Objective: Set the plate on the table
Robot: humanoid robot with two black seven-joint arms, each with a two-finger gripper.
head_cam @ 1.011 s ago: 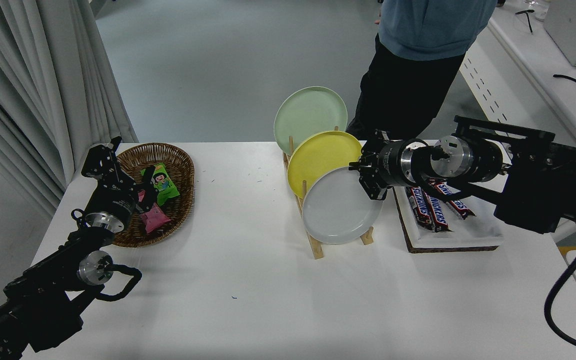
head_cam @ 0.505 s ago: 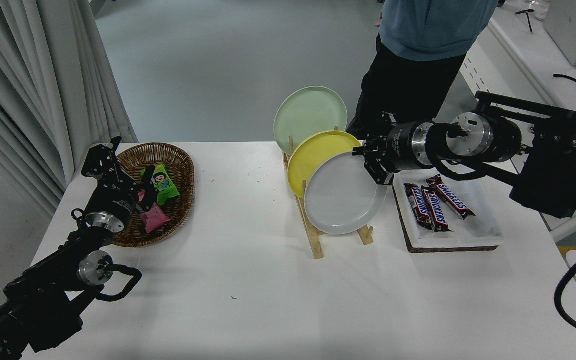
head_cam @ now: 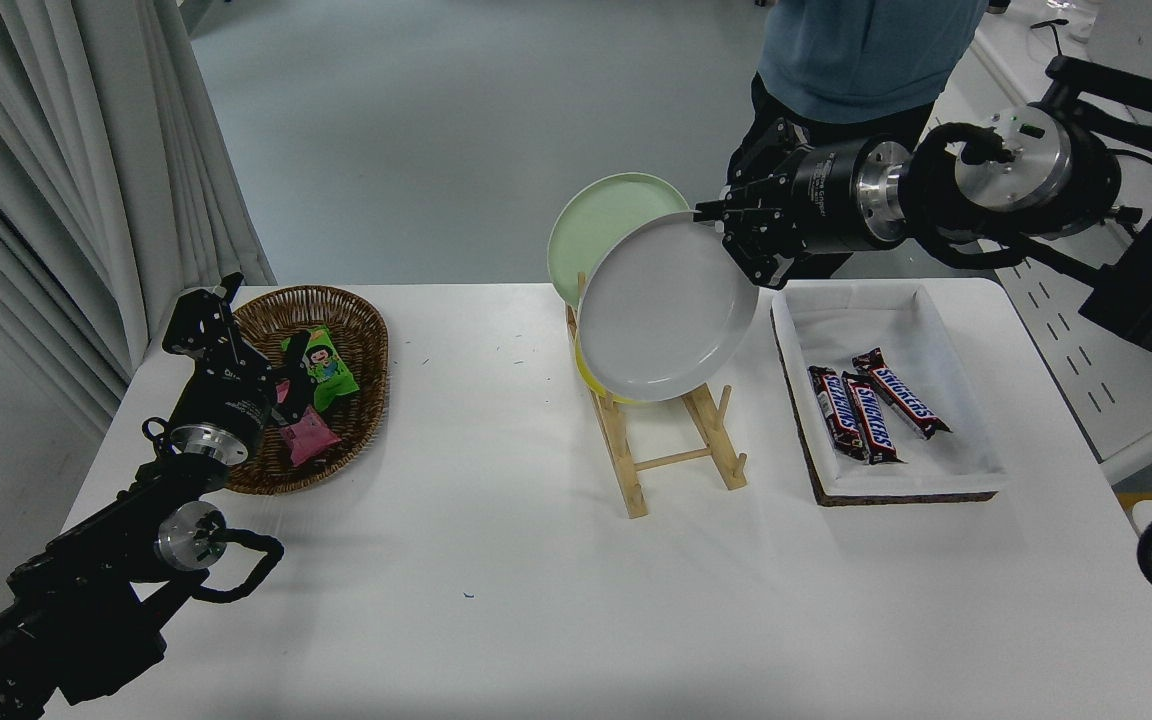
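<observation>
My right gripper point(head_cam: 736, 235) is shut on the upper right rim of the light grey plate point(head_cam: 666, 305). It holds the plate tilted in the air above the wooden rack point(head_cam: 671, 450), clear of the rack's slots. The plate covers most of the yellow plate point(head_cam: 601, 385) and part of the pale green plate point(head_cam: 596, 220), which stand in the rack. The white table point(head_cam: 556, 590) lies below. My left arm is parked at the lower left, its gripper point(head_cam: 266, 375) by the wicker basket.
A wicker basket point(head_cam: 336, 320) with snack packets sits at the left. A white cloth-lined tray point(head_cam: 896, 320) with candy bars point(head_cam: 871, 400) sits right of the rack. A person in a blue top point(head_cam: 856, 50) stands at the far side.
My right gripper has lifted the grey plate up and out of the rack's front slot. The front of the rack now stands bare. The left arm has not moved.
</observation>
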